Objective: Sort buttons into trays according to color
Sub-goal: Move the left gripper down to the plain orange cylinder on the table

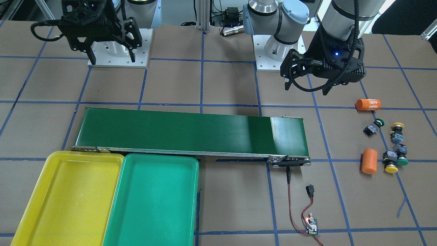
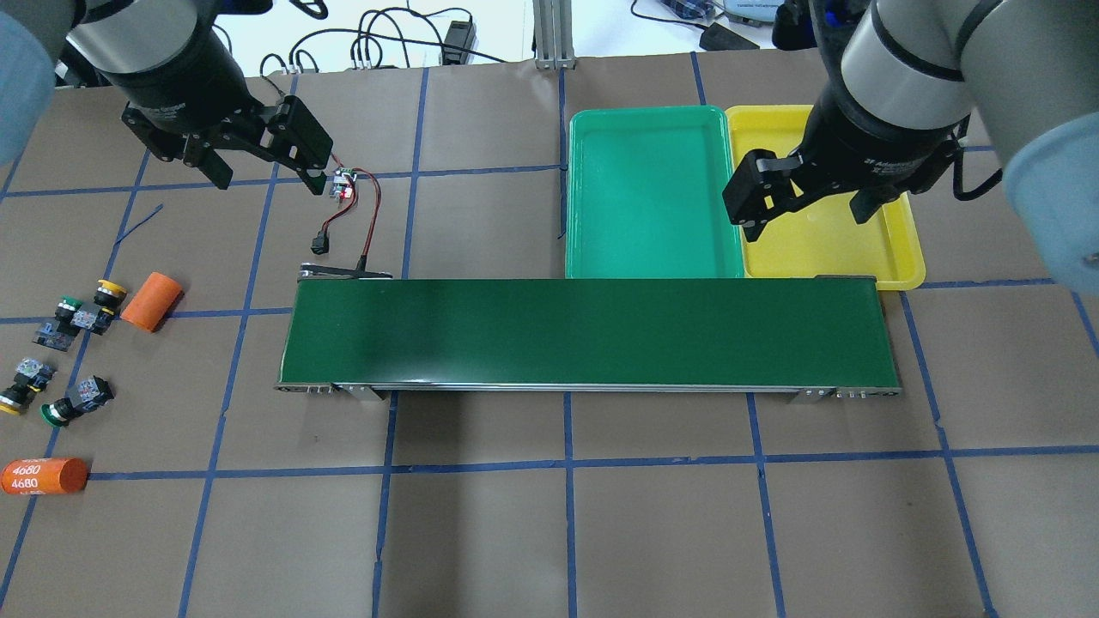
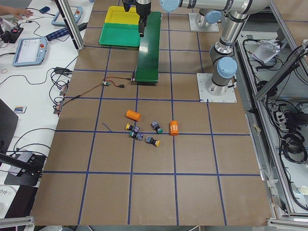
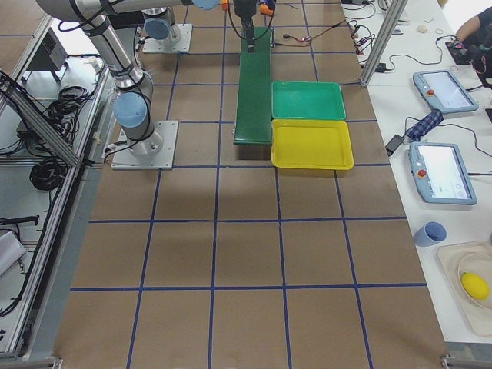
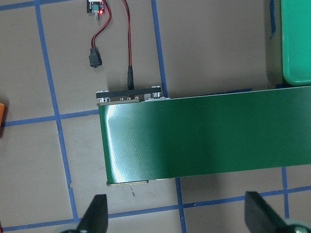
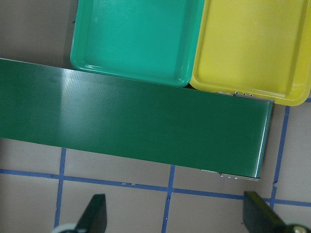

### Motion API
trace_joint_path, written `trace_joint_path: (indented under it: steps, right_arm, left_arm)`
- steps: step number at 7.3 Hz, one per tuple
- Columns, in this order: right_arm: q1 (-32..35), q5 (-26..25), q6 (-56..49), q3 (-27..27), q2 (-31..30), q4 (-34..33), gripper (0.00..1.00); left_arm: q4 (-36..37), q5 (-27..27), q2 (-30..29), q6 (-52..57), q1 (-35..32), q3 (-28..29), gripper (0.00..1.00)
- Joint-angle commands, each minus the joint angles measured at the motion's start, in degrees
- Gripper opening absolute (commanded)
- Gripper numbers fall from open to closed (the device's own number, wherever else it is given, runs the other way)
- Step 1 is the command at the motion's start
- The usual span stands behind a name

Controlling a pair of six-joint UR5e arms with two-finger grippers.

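Four buttons lie in a loose cluster on the table: a green-capped one [image 1: 374, 127], a yellow-capped one [image 1: 397, 131], a second green one [image 1: 401, 155] and a second yellow one [image 1: 390, 163]. In the overhead view the cluster [image 2: 69, 343] is at the far left. The yellow tray [image 1: 61, 198] and the green tray [image 1: 153, 201] stand side by side, both empty. My left gripper [image 1: 307, 87] is open and empty, hovering above the table near the belt's end. My right gripper [image 1: 112, 56] is open and empty, hovering over the belt beside the trays.
A long dark green conveyor belt [image 2: 584, 335] lies between the buttons and the trays. Two orange cylinders [image 1: 368, 104] [image 1: 369, 161] lie among the buttons. A small controller board with red and black wires [image 1: 311, 225] lies by the belt's end.
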Motion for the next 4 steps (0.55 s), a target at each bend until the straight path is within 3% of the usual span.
trace_joint_path:
  steps: [1,4]
  right_arm:
    - [0.0,0.04,0.0,0.0,0.02,0.0,1.0]
    - [0.0,0.04,0.0,0.0,0.02,0.0,1.0]
  left_arm:
    - [-0.14,-0.06,0.62,0.02,-0.24,-0.1,1.0]
    - [0.11,0.55,1.69,1.24,1.76,-3.77,1.0]
